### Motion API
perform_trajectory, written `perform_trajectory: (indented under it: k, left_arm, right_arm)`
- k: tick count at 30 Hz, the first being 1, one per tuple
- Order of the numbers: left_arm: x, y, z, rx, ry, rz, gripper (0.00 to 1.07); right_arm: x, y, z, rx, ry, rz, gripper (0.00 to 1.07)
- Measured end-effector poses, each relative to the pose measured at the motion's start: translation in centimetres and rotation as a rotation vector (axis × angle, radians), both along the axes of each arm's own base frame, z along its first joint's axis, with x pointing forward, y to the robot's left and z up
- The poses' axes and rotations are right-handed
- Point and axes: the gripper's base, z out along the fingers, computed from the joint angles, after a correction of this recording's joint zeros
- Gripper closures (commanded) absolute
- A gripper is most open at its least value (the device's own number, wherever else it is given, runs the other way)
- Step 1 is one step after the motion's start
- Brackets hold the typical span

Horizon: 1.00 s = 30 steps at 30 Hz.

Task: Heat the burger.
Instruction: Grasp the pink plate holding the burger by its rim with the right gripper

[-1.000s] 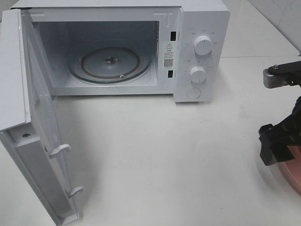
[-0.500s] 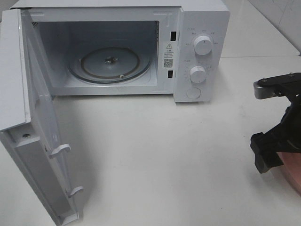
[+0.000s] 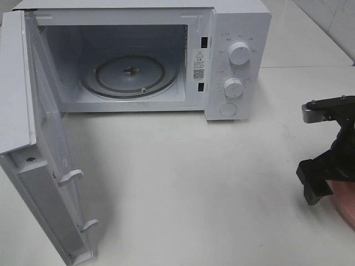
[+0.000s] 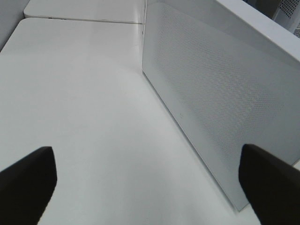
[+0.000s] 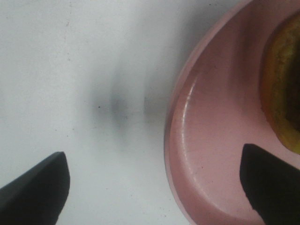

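Only the golden-brown edge of the burger (image 5: 282, 89) shows, resting on a round pink plate (image 5: 206, 140) in the right wrist view. My right gripper (image 5: 152, 187) hovers open over the plate's rim, one fingertip above the bare table and the other above the plate, holding nothing. In the high view this gripper (image 3: 324, 180) is at the far right edge, above the plate (image 3: 345, 204), and the burger is hidden there. The white microwave (image 3: 238, 22) stands at the back with its door (image 3: 50, 166) swung wide open to the left and its glass turntable (image 3: 130, 75) bare. My left gripper (image 4: 150, 187) is open and empty.
Two knobs (image 3: 239, 52) (image 3: 233, 87) and a round button (image 3: 228, 110) sit on the microwave's right panel. The open door juts toward the table's front left. In the left wrist view, a white dotted panel of the microwave (image 4: 220, 108) stands beside the left gripper.
The right arm has shifted slightly left and lower over the plate's rim. The microwave and its door have not moved.
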Motion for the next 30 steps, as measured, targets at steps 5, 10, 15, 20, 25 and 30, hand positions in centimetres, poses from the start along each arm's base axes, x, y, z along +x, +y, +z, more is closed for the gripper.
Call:
perform_trajectory:
  k: [5, 10, 15, 20, 25, 30]
  left_arm:
    - [0.0, 0.0, 0.0, 0.0, 0.0, 0.0, 0.09]
    - [0.0, 0.0, 0.0, 0.0, 0.0, 0.0, 0.09]
    - [0.0, 0.0, 0.0, 0.0, 0.0, 0.0, 0.09]
    - [0.0, 0.0, 0.0, 0.0, 0.0, 0.0, 0.09]
    - [0.0, 0.0, 0.0, 0.0, 0.0, 0.0, 0.09]
    - [0.0, 0.0, 0.0, 0.0, 0.0, 0.0, 0.09]
  right_arm:
    - [0.5, 0.1, -1.3, 0.001, 0.018, 0.005, 0.14]
    - [0.9, 0.2, -2.4, 0.005, 0.023, 0.009, 0.15]
    - [1.3, -0.5, -3.5, 0.0, 0.041, -0.012, 0.15]
    - [1.6, -0.8, -4.2, -0.004, 0.045, -0.006, 0.17]
    - [1.7, -0.8, -5.1, -0.005, 0.069, 0.003, 0.21]
    - [1.7, -0.7, -5.2, 0.001, 0.069, -0.003, 0.36]
